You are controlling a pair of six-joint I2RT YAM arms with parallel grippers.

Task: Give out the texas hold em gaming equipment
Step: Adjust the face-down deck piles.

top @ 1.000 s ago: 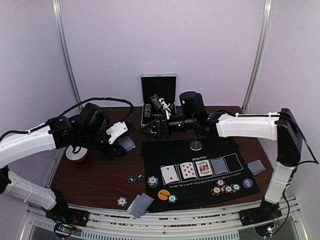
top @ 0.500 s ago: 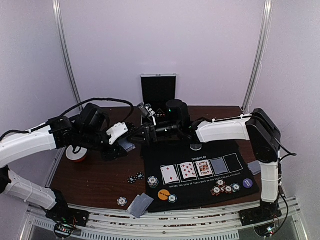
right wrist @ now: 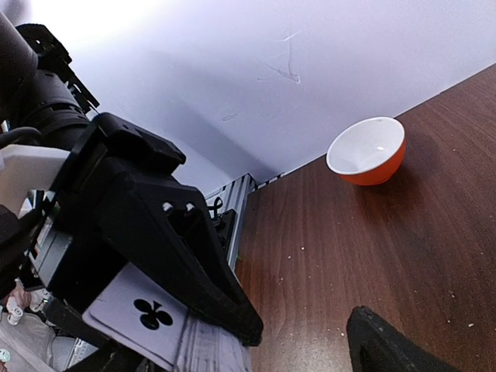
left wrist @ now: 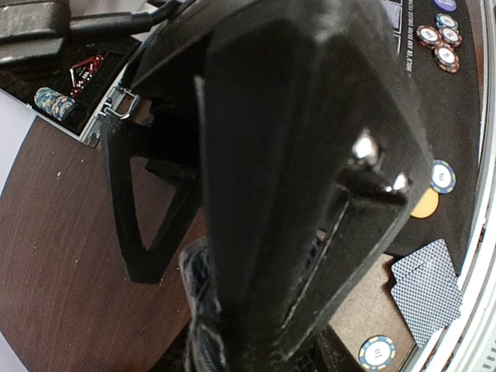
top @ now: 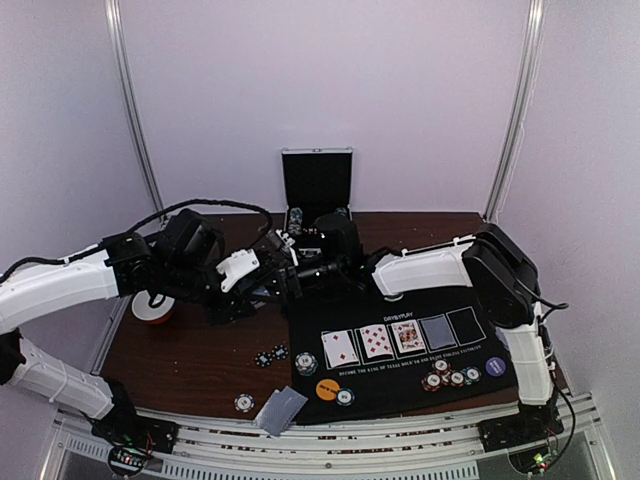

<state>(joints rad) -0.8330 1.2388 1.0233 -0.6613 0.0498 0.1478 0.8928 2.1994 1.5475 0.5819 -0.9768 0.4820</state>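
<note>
I've got the left gripper (top: 262, 288) clamped on the playing cards (right wrist: 147, 314), club face turned towards my right gripper (top: 290, 265), spread open just beside them, so right draws

Dark brown wooden table (top: 190, 360). A black felt mat with white printed boxes (top: 395, 388) lies flat on its right half. At the far edge, a silver case with black lining (top: 317, 180) has its lid upright. At far left, a red-orange round bowl, white inside (right wrist: 370, 151), stands upright near the wall, well apart from the mat.
</note>
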